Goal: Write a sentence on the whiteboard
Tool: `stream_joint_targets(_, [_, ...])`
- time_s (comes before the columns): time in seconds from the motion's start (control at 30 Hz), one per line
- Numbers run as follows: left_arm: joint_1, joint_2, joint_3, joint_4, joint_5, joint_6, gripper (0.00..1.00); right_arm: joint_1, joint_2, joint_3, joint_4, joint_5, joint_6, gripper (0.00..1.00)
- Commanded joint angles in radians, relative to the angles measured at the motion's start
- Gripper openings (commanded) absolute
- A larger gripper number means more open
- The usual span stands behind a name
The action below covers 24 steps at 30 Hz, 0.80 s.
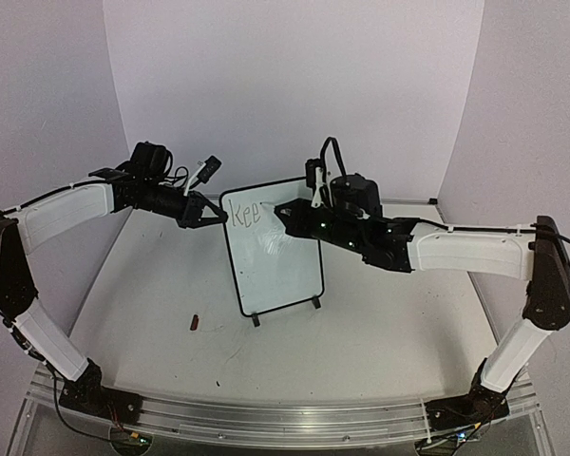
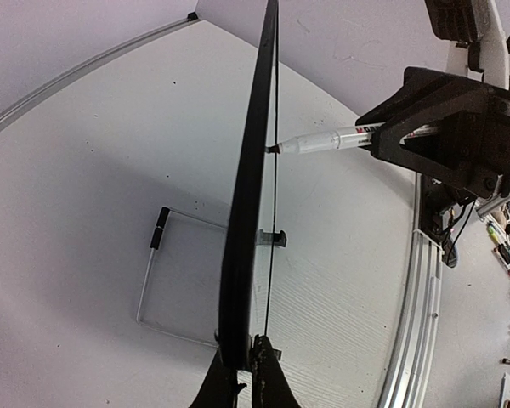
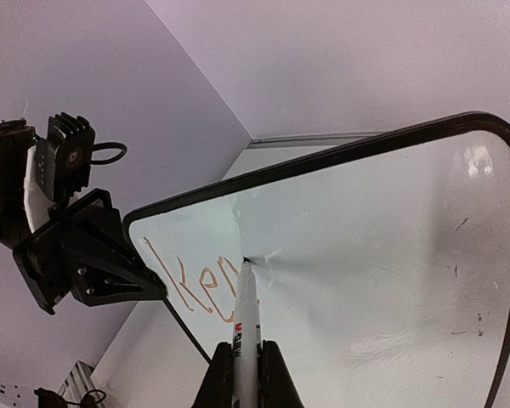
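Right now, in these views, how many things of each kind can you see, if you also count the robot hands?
White portrait whiteboard with thin black frame: 1
White plastic marker pen with dark tip: 1
Small dark red cap-like piece lying loose: 1
Black robot hands (left hand, right hand): 2
Total: 5

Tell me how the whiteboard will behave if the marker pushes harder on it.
The whiteboard looks thin and stands on two small feet, but the wire stand behind it would probably help keep it from tipping backward. The left gripper pinching its edge likely steadies it. Seen edge-on it runs straight, so it is probably stiff, not floppy.
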Motion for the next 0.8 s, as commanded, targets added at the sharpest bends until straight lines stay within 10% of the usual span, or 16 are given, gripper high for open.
stream_joint_targets(0.0, [-0.007, -0.026, -0.005, -0.025, -0.043, 0.047, 0.0, -0.004, 0.012, 0.026, -0.003, 0.037, -0.003, 0.0])
stream_joint_targets(0.77, [-0.01, -0.024, -0.005, -0.026, -0.048, 0.048, 0.0, -0.003, -0.058, -0.13, 0.009, -0.063, 0.052, 0.0])
